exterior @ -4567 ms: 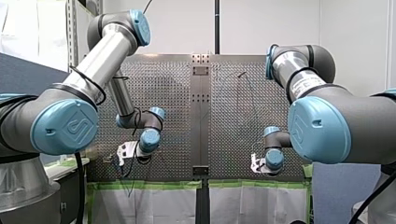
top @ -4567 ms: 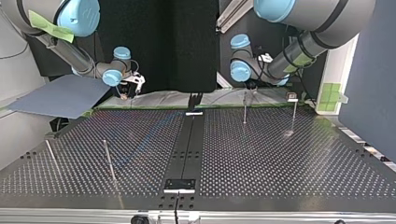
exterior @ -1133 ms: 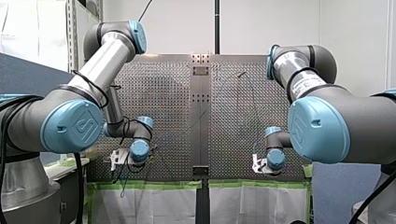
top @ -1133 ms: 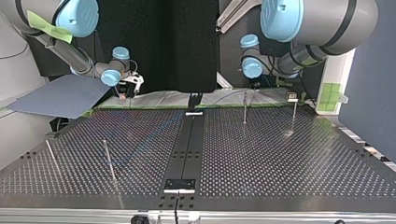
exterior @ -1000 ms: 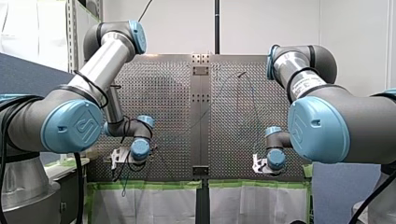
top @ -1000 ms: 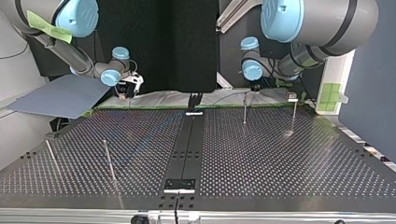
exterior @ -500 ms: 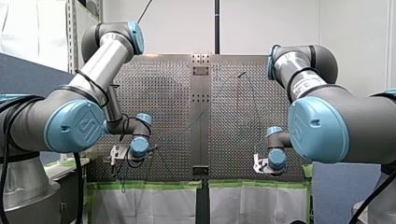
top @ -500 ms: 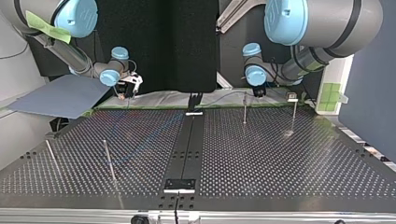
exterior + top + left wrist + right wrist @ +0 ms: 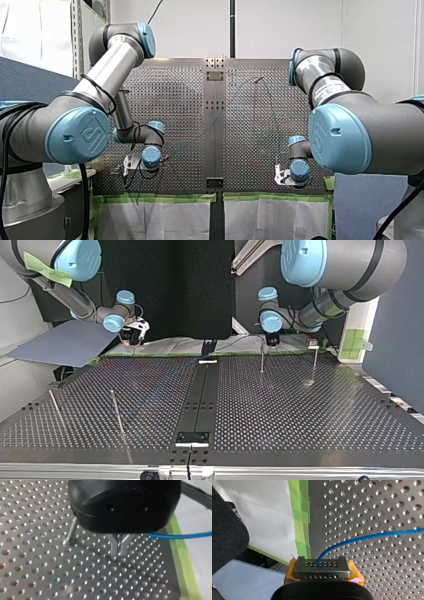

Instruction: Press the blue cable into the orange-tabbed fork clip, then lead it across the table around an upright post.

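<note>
Step, by my read: pre-clip. R claw (image 9: 322, 565) clamped on blue cable (image 9: 362, 538), which leaves it toward 1 o'clock over the table (image 9: 387, 580). L claw (image 9: 119, 554): metal fingers (image 9: 114, 547) pressed together, narrow. Cable comes in at their 3 o'clock; can't tell if pinched. One post (image 9: 71, 531) at fingers' 10 o'clock. Can't make out the clip anywhere. Next: carry span over clip, keep tension, push down. Only top view shows far posts (image 9: 116, 412); only wrist views show the grips.

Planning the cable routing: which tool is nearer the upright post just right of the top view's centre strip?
Left. My left tool hangs close beside the post; my right tool is far off at the top view's left, beyond the centre strip.
</note>
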You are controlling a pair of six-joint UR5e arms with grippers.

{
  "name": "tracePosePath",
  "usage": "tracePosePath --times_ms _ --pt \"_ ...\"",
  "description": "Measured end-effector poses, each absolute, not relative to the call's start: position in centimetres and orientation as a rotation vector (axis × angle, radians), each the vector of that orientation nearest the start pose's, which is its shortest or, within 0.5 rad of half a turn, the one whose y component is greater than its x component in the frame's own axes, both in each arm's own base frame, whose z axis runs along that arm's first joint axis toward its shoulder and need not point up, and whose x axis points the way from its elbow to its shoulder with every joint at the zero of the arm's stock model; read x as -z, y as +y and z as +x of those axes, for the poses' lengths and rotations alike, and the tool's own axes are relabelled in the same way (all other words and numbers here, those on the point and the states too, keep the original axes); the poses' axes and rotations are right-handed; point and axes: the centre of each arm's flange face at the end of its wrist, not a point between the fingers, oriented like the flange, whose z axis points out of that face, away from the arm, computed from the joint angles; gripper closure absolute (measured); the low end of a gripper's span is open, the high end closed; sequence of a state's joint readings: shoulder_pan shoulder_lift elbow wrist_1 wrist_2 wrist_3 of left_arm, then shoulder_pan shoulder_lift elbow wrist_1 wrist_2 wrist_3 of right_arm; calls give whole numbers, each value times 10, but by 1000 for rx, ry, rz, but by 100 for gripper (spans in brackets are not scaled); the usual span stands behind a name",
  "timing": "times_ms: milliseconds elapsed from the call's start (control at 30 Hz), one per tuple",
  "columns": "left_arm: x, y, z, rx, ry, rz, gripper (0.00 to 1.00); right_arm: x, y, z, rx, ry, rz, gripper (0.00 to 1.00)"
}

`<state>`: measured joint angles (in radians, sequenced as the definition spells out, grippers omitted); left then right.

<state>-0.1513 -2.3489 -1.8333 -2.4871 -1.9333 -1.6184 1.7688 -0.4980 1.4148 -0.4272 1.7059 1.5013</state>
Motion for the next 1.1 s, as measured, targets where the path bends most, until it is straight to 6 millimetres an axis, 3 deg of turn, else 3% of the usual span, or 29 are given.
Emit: tracePosePath --times_ms 400,1100 --pt "-2 -163 533 -262 1917 -174 100 80 -618 241 -887 -1409 1666 100" --pt "-4 -162 541 -242 1880 -141 100 80 -632 201 -886 -1514 1572 100"
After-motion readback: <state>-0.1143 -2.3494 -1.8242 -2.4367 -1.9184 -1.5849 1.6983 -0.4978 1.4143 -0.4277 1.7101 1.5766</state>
